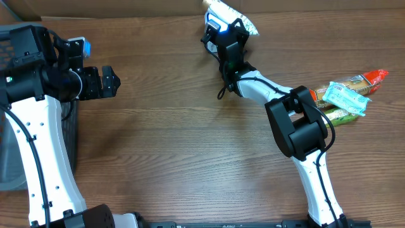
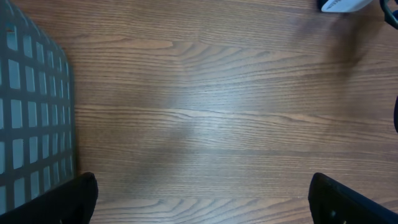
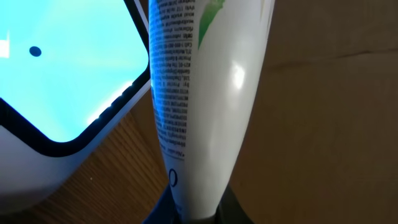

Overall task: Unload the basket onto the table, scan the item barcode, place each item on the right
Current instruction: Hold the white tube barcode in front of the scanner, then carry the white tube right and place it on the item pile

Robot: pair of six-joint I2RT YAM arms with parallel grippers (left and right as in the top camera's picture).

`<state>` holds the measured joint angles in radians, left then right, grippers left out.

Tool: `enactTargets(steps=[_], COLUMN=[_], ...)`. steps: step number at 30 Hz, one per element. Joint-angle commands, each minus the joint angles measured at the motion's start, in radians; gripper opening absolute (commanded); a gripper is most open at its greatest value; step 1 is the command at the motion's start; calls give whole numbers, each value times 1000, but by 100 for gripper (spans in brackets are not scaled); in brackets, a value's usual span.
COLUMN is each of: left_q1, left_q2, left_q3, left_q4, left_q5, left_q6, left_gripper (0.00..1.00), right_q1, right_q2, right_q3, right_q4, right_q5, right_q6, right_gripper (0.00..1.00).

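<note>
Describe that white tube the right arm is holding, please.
The white tube looks like glossy plastic, with fine black print down one side and a green mark near the far end. It narrows toward the right tool, which is shut on it. It stands close beside the scanner's glowing blue window; contact there is unclear.

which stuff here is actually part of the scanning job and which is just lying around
In the job:
- white tube, clamped in the right gripper
- scanner, its blue window lit beside the tube

Lying about:
- snack packets by the right arm
- mesh basket at the left edge
- left gripper, open, holding nothing
</note>
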<state>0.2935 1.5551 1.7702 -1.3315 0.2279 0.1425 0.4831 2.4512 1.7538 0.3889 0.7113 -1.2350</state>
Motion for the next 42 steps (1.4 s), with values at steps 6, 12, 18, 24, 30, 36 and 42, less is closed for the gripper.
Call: enactTargets(steps=[6, 12, 18, 24, 30, 36, 42], left_q1=[-1, -1, -1, -1, -1, -1, -1], left_q2=[3, 3, 3, 3, 3, 3, 3], left_q3=[11, 11, 11, 11, 11, 11, 11], left_q4=[1, 1, 1, 1, 1, 1, 1], left_q5=[-2, -3, -2, -2, -3, -3, -3], left_q6=[26, 26, 26, 26, 26, 26, 26], left_gripper=[99, 100, 100, 99, 100, 100, 100], right_q1=[26, 45, 61, 36, -123, -325, -512], right_q2=[-20, -42, -216, -451, -605, -605, -603], right_q3=[20, 20, 20, 20, 20, 14, -93], right_q4=[27, 121, -5, -535, -1083, -1527, -1622], right_q5=[26, 104, 171, 213, 203, -119, -427], right_q6=[14, 16, 115, 517, 1405, 2148, 2605], right_gripper=[4, 4, 4, 4, 4, 8, 18])
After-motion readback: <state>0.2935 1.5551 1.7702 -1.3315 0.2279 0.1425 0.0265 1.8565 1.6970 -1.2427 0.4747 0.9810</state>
